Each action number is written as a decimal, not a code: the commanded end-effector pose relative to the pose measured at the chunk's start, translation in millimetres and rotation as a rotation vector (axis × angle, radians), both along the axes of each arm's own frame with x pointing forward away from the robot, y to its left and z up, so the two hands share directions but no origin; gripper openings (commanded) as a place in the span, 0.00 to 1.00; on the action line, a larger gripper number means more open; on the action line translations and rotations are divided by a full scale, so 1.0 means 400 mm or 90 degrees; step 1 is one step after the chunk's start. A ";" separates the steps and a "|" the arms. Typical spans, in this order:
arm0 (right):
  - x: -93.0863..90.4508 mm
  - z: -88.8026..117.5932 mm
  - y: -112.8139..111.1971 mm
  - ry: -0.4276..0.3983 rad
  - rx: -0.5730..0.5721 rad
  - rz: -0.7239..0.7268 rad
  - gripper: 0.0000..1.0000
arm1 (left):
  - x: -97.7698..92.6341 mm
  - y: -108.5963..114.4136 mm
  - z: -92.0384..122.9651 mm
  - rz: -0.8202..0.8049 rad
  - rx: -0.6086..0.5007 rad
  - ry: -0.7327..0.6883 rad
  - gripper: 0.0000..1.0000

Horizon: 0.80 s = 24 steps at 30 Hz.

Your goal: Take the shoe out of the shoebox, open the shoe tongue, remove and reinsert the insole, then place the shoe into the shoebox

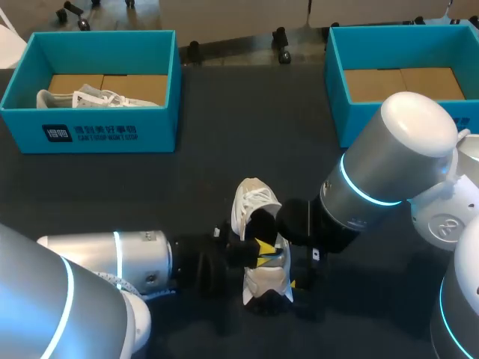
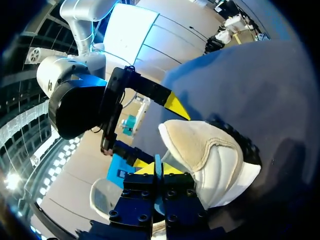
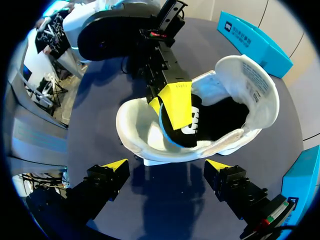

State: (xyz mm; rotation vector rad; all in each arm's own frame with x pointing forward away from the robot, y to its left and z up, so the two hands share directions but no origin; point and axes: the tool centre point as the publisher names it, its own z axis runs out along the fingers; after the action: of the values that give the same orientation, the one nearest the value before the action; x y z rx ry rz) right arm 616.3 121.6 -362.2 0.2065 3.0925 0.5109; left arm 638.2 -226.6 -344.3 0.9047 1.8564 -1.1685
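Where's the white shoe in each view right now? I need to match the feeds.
Head view: white shoe low in the middle, left tool on it from the left.
Left wrist view: shoe just ahead of the left tool, which pinches its insole.
Right wrist view: shoe ahead of the open right tool, opening toward the camera.
Shared landmark: left tool's yellow tips at the insole.

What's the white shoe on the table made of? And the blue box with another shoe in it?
The shoe is probably soft cloth with smoother, leather-like patches. It looks matte, with stitched seams and a floppy tongue. The box is likely cardboard, because it is flat and matte teal outside with a plain brown floor inside.
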 end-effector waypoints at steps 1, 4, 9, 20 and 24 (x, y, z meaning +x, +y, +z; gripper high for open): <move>-0.002 -0.004 0.002 -0.001 0.000 0.000 1.00 | -0.001 0.009 0.016 -0.002 0.005 0.006 0.00; -0.002 -0.004 0.002 -0.001 0.000 0.000 1.00 | -0.002 0.020 0.030 -0.003 0.000 0.015 0.00; -0.002 -0.004 0.002 -0.001 0.000 0.000 1.00 | -0.002 0.030 0.040 -0.003 -0.005 0.028 0.32; -0.002 -0.004 0.002 -0.001 0.000 0.000 1.00 | -0.023 0.039 0.053 -0.020 0.007 0.053 0.42; -0.002 -0.004 0.002 -0.001 0.000 0.000 1.00 | -0.031 0.044 0.065 -0.025 0.017 0.051 0.40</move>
State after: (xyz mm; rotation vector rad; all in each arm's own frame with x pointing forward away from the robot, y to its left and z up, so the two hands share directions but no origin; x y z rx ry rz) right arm 616.3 121.6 -362.2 0.2065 3.0925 0.5109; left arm 628.1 -215.0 -325.1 0.9139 1.9148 -1.2296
